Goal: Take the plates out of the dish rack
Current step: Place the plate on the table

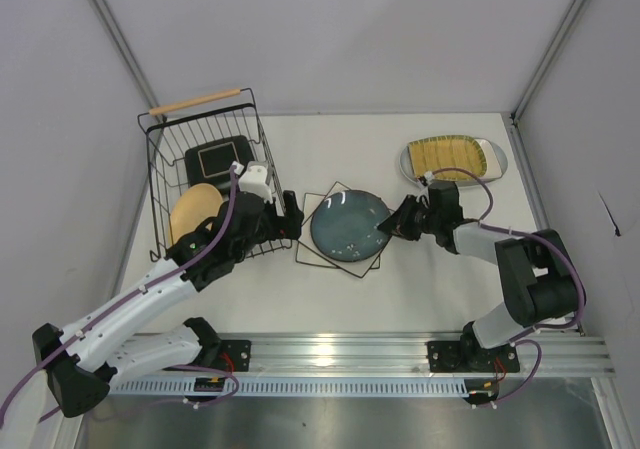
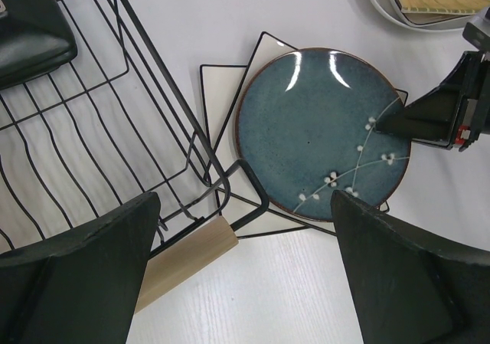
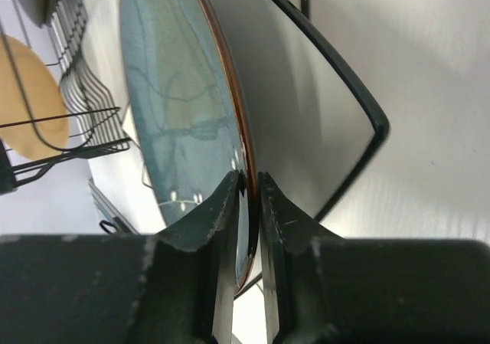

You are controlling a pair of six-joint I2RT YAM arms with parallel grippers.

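Right gripper is clamping the right rim of the teal plate, which is lying on the square plates at frame centre. Left gripper is hovering spread open, empty, by the dish rack. The rack is sitting upper left, holding a tan plate and a dark square plate.

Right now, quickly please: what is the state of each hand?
Left hand: open, holding nothing.
Right hand: closed on the rim of the teal plate.
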